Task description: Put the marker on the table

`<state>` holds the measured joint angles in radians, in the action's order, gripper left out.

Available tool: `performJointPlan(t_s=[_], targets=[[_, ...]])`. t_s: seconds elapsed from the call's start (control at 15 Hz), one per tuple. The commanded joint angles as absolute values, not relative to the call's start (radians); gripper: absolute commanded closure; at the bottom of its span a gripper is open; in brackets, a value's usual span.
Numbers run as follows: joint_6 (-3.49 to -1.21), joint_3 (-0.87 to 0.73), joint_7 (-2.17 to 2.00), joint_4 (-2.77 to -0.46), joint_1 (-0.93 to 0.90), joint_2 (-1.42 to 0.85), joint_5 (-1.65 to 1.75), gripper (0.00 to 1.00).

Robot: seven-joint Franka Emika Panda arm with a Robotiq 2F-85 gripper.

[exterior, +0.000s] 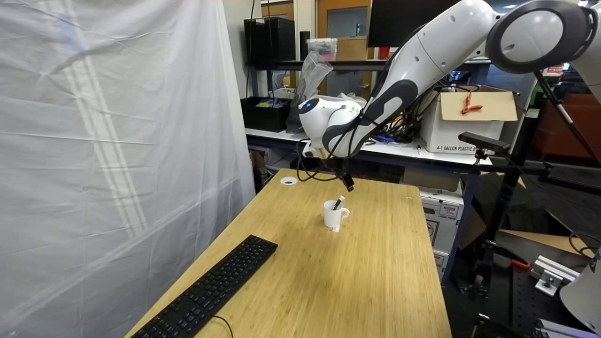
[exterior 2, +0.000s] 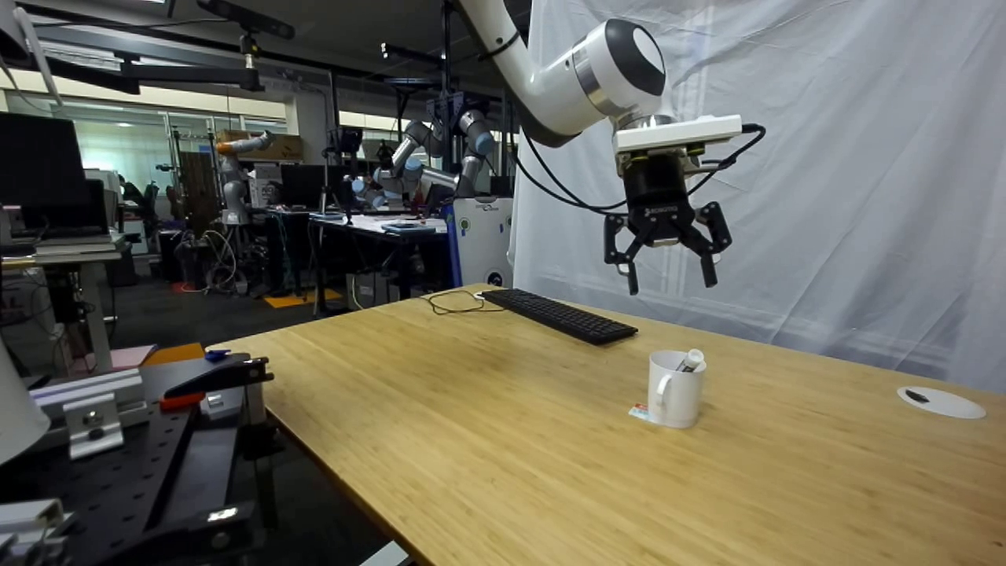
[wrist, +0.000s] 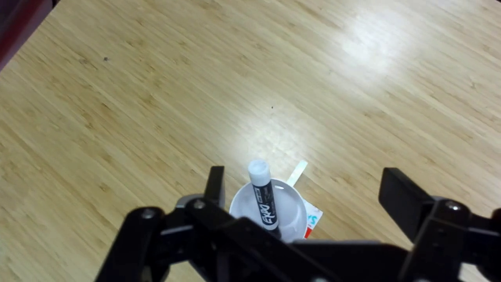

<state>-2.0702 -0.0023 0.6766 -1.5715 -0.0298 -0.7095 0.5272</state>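
The marker (wrist: 265,197) is black with a white end and an EXPO label. It leans inside a white cup (wrist: 291,209), its white end sticking out over the rim; its lower end is hidden. It also shows in both exterior views (exterior: 338,203) (exterior 2: 692,361). The cup (exterior: 331,217) (exterior 2: 676,397) stands upright on the light wooden table (exterior: 357,286) (exterior 2: 487,417). My gripper (exterior 2: 671,283) is open and empty, above the table and higher than the cup. In the wrist view the cup and marker lie between the fingers (wrist: 305,184), nearer the left one.
A black keyboard (exterior: 211,286) (exterior 2: 562,314) lies along the table's curtain side. A small printed packet (wrist: 313,215) lies under or beside the cup. A round white disc (exterior: 288,180) (exterior 2: 941,402) is on the tabletop. A white curtain (exterior: 117,141) hangs beside the table.
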Motion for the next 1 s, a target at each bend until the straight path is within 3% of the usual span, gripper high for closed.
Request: performJointPlan(t_s=[0.0, 0.93], targets=[[-2.025, -0.003, 0.788, -1.524, -0.034, -0.749, 0.558, 0.0], [-1.981, -0.053, 0.861, -1.355, -0.039, -0.893, 0.56, 0.0]])
